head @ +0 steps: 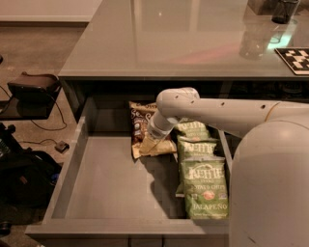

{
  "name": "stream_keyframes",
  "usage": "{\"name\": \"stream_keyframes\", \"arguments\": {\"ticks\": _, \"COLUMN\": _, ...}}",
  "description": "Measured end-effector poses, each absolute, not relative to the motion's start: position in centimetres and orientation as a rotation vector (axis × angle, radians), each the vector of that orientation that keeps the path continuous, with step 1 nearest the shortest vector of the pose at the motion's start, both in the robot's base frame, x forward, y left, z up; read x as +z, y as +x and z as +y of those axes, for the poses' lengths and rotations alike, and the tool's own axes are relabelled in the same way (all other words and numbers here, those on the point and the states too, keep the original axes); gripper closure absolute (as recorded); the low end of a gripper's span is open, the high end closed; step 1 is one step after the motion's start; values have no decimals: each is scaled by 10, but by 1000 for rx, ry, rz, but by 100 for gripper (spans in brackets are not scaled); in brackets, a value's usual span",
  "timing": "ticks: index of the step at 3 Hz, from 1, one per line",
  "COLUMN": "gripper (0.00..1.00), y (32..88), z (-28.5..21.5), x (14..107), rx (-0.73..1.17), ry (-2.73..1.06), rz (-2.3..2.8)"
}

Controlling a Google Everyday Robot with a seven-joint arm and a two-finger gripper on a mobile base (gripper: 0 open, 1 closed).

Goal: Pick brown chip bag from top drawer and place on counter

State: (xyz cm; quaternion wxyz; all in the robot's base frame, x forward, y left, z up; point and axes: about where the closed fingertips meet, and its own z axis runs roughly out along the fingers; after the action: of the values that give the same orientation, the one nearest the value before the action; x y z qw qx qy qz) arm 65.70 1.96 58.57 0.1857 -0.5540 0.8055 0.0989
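The top drawer (108,181) is pulled open below the counter (169,43). The brown chip bag (139,121) lies at the drawer's back, its tan lower band (161,148) towards the front. My white arm reaches in from the right and bends down. My gripper (153,141) points down at a slant onto the lower part of the brown chip bag, mostly hidden under the wrist. Green Kettle Jalapeno bags (203,183) lie along the drawer's right side, right next to the brown bag.
A clear glass (253,43), a dark cup (285,10) and a checkered marker (295,59) stand at the counter's far right. A black case (34,87) and cables lie on the floor to the left. My white body (270,188) fills the lower right.
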Motion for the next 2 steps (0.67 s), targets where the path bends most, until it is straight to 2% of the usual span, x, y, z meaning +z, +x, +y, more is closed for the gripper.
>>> {"name": "stream_keyframes", "arguments": {"ticks": 1, "gripper": 87, "y": 657, "z": 20, "x": 594, "rx": 279, "ry": -1561, "rz": 2269}}
{"name": "stream_keyframes", "arguments": {"ticks": 2, "gripper": 100, "y": 657, "z": 20, "x": 602, "rx": 278, "ry": -1561, "rz": 2269}}
